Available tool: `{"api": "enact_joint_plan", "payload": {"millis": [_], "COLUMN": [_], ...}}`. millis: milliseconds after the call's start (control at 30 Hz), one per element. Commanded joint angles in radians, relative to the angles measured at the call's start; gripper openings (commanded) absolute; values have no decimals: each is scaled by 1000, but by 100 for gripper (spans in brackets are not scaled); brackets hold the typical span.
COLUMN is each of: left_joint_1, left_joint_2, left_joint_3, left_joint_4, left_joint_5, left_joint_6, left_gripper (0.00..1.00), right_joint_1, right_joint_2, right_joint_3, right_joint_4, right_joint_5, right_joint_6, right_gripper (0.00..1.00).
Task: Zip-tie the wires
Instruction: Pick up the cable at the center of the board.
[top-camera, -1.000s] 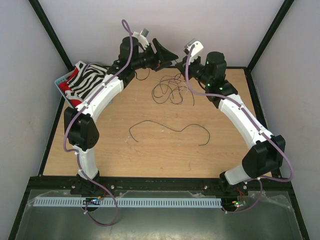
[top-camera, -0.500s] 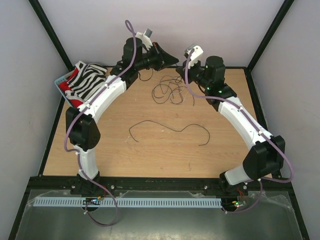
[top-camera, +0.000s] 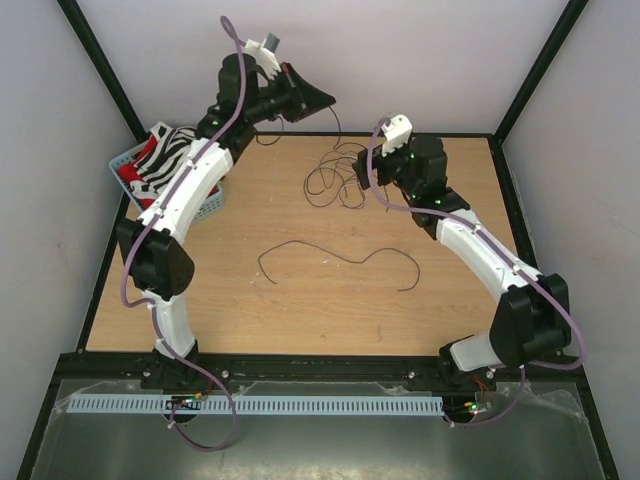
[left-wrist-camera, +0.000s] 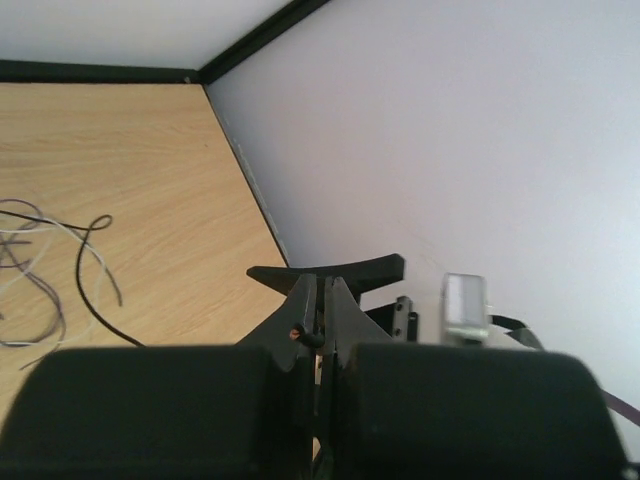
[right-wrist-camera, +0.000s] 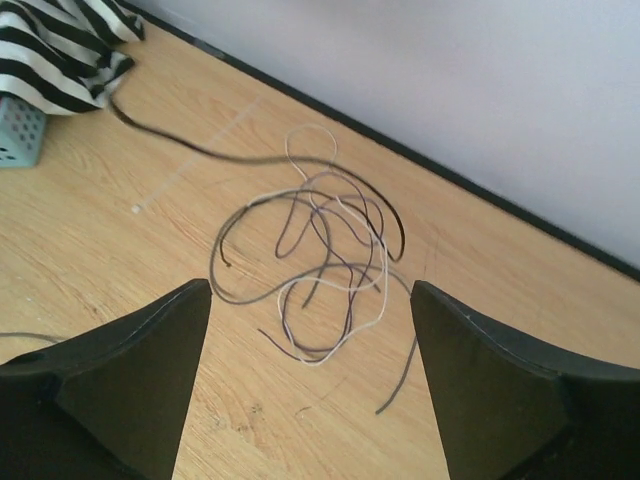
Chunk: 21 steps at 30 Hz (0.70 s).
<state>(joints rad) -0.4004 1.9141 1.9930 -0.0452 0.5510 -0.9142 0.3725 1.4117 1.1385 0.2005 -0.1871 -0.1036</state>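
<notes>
Wires (top-camera: 335, 180) lie in a loose tangle of dark and pale loops on the desk (top-camera: 250, 320), toward its far edge and about midway between the two sides. One thin dark strand seems to rise from the tangle up to the left claw (left-wrist-camera: 321, 285), which is clenched tight high above the far edge, close to the back wall (top-camera: 420, 60). A small stub shows pinched between its fingers, though the strand is too fine to follow all the way. The right claw (right-wrist-camera: 310, 290) hangs high above the desk, at the right side of the wires, fingers spread wide and released, touching nothing. A lone strand (top-camera: 348, 262) curves across the middle of the desk, well apart from the tangle, with bare wood between them. Bare wood also runs from that strand to the arm bases. At the far left edge sits a pale blue basket (top-camera: 207, 203) holding a zebra-striped cloth (top-camera: 165, 165), apart from the tangle. A black strip (right-wrist-camera: 500, 202) marks where the desk meets the back wall, just behind the wires.
</notes>
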Motion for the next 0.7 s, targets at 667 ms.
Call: {"api": "enact_joint_plan", "payload": {"millis": [667], "left_joint_1": [20], "left_joint_2": [-127], "left_joint_3": [-6], "left_joint_4": [-59], "left_joint_5": [30], "left_joint_6": [51], "left_gripper": [0], "right_joint_1": [-84], "right_joint_2": [548], "right_joint_3": [216], "right_joint_4": [245], "right_joint_5": [64], "right_joint_6": [181], "right_gripper": [88]}}
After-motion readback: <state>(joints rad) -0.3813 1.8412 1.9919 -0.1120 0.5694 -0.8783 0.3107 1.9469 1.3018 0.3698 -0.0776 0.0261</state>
